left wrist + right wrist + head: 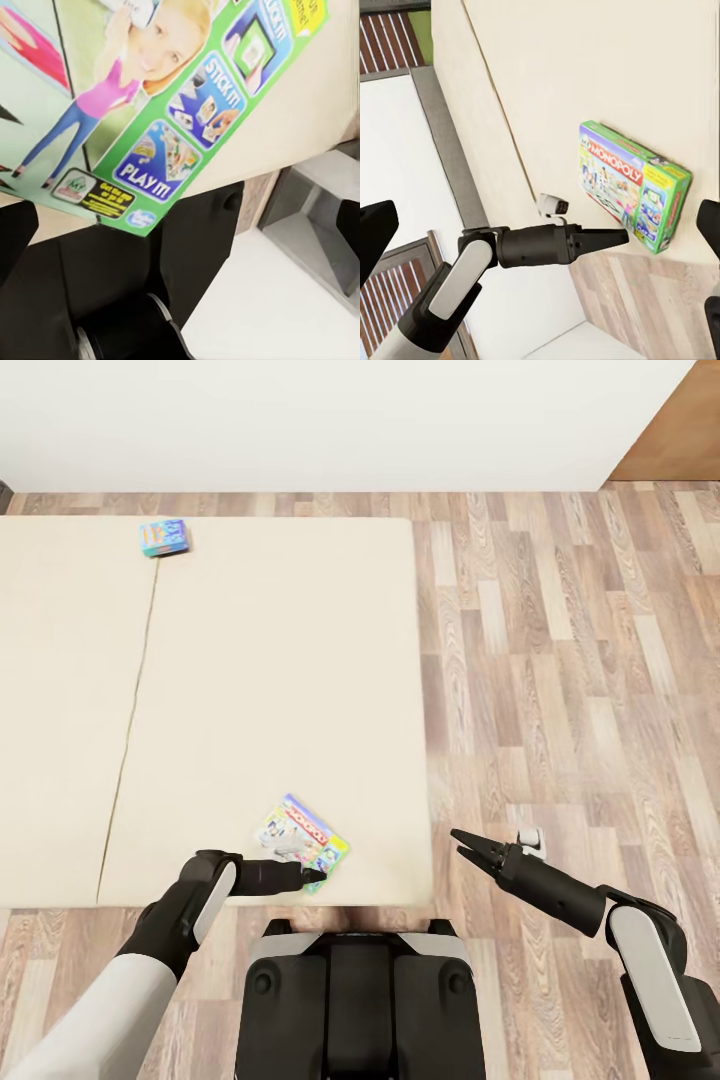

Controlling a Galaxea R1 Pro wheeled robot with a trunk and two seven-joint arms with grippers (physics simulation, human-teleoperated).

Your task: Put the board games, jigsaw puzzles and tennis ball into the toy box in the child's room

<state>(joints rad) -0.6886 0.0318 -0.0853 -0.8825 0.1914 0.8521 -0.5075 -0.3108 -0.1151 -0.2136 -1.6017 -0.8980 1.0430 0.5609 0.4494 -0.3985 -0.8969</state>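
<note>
The green-white Monopoly board game [303, 840] lies flat on the cream bed [250, 690], close to its near edge. My left gripper [318, 874] is open and level with the bed, its tips at the box's near side. I cannot tell if they touch. The left wrist view has the box's printed lid [150, 97] very close, with the fingertips [15, 232] spread wide. In the right wrist view the box [634, 184] lies just beyond the left gripper [619, 238]. A light-blue board game [163, 537] rests at the bed's far side. My right gripper [463, 845] hangs open over the floor.
Wood-plank floor [570, 680] runs along the bed's right side and in front of it. A white wall [300, 420] stands behind the bed, with a brown door [675, 430] at the far right. My base [360, 1000] is against the bed's near edge.
</note>
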